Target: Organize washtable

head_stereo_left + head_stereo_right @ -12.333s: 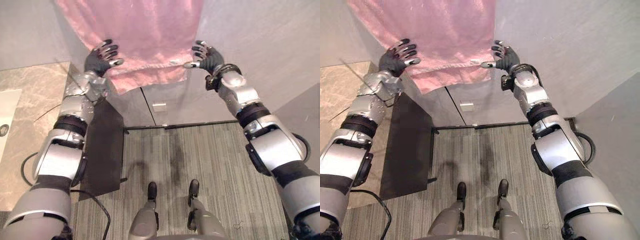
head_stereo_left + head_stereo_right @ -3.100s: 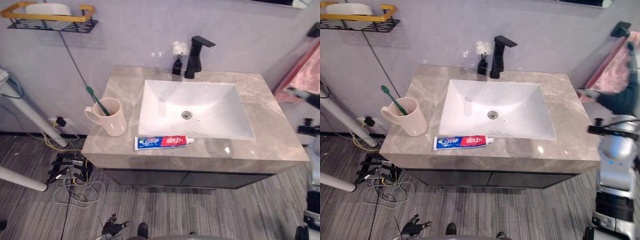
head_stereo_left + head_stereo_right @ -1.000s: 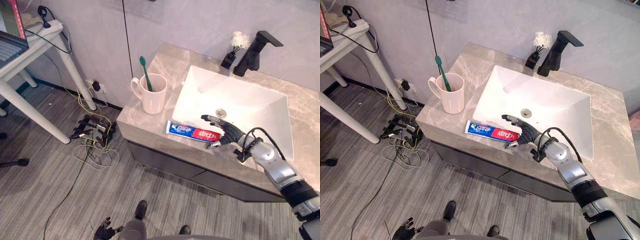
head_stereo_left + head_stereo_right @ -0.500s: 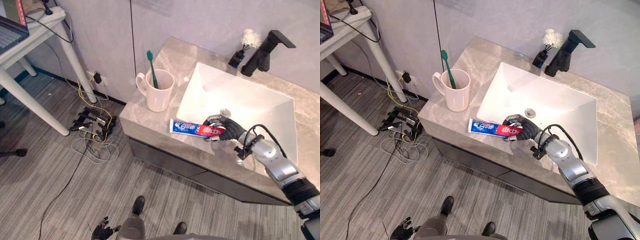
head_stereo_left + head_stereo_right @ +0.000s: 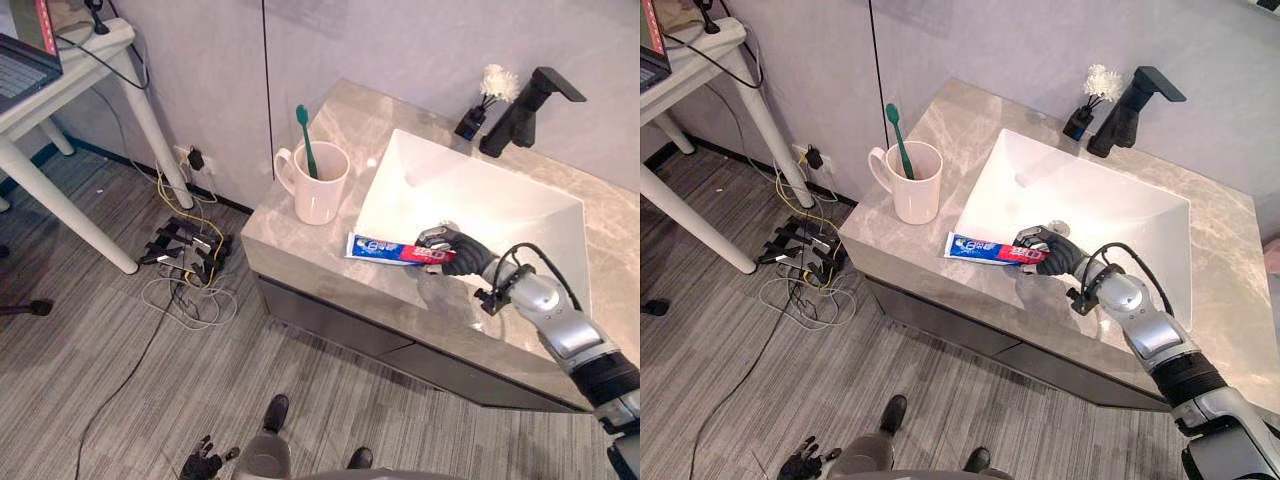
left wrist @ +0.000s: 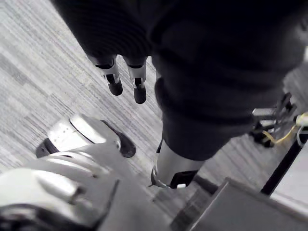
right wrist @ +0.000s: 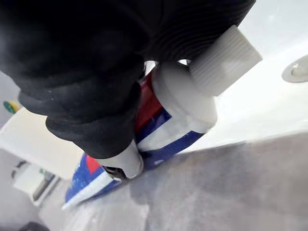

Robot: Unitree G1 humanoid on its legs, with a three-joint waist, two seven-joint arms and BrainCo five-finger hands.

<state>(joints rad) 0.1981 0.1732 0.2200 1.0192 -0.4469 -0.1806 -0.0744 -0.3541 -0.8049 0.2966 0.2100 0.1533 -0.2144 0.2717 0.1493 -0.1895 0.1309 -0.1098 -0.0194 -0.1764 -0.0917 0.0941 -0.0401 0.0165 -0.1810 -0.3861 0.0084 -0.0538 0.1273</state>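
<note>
One toothpaste tube (image 5: 385, 248) newly gripped in right hand (image 5: 462, 250); one mug (image 5: 320, 195).

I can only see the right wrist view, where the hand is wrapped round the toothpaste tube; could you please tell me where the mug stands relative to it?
Observer: The mug stands on the countertop, to the robot's left of the toothpaste tube and apart from it.
Operator: Thank you. Is anything in the mug?
Observer: A green toothbrush stands in it, head up.
Operator: And where is the other hand?
Observer: The left hand hangs low near the floor, its fingers relaxed and holding nothing.
</note>
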